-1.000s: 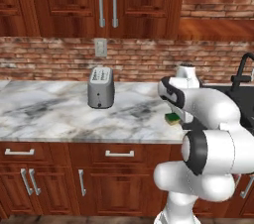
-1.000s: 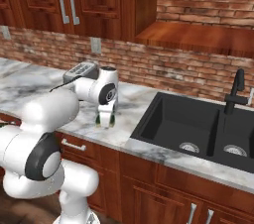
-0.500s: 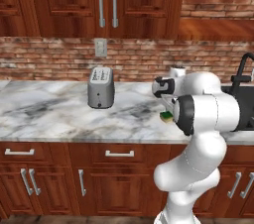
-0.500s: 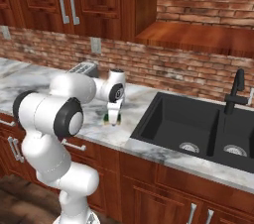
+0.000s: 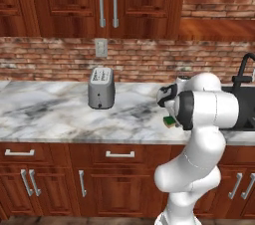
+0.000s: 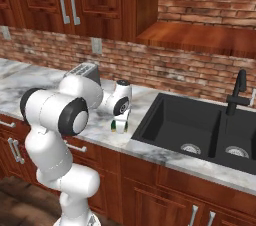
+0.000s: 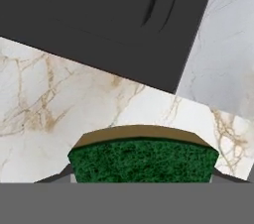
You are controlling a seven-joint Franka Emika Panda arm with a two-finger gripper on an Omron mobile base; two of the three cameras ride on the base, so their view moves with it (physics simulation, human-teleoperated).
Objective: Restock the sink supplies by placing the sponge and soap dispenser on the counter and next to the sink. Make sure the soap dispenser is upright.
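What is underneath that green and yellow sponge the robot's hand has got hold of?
Under the sponge lies the marble counter, close to the black sink. Whether the sponge touches the marble cannot be told: the gripper and the sponge itself cover that spot.

Glossy white rounded arm (image 5: 204, 114) segments with black joint bands.

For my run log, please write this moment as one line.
gripper: shut on sponge | position: above counter, left of sink | soap dispenser: unplaced
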